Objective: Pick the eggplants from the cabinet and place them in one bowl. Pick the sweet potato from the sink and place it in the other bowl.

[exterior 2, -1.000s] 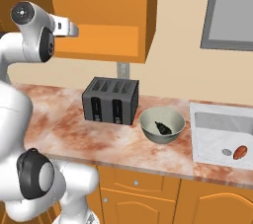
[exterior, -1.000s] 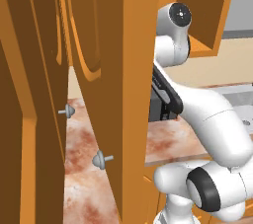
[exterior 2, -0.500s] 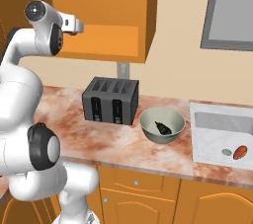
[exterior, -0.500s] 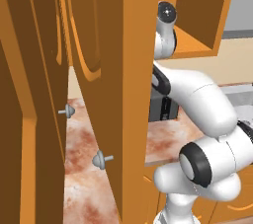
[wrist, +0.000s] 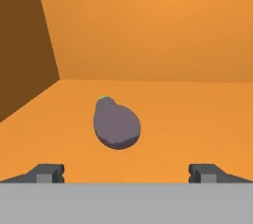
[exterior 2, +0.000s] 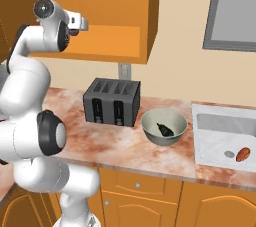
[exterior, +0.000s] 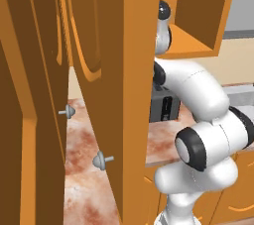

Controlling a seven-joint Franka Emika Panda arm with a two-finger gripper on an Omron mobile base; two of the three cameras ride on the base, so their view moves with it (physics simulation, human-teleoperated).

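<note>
You've swung the arm up to the cabinet [exterior 2: 100, 41] shelf; the gripper [wrist: 126, 172], fingers spread wide and empty, now faces an eggplant [wrist: 116, 124] lying just ahead. One eggplant already sits in the grey-green bowl [exterior 2: 150, 132], so this one is next.

Flat, even rendered light, bright everywhere, no single visible source. Soft highlights on the arm's white shells, no harsh glare. Cabinet [exterior 2: 100, 16] inside: left wall reads dark brown in shade, back wall and shelf evenly lit orange. Eggplant [wrist: 116, 124] on the shelf looks dull purple-grey, slightly soft-edged, with hardly any shadow under it. Worktop [exterior 2: 115, 143] shadows faint, a little darker beside the toaster [exterior 2: 112, 102]. Bowl [exterior 2: 164, 127] inside darker than its rim. All views low-res and slightly blurry; no edge distortion.
</note>
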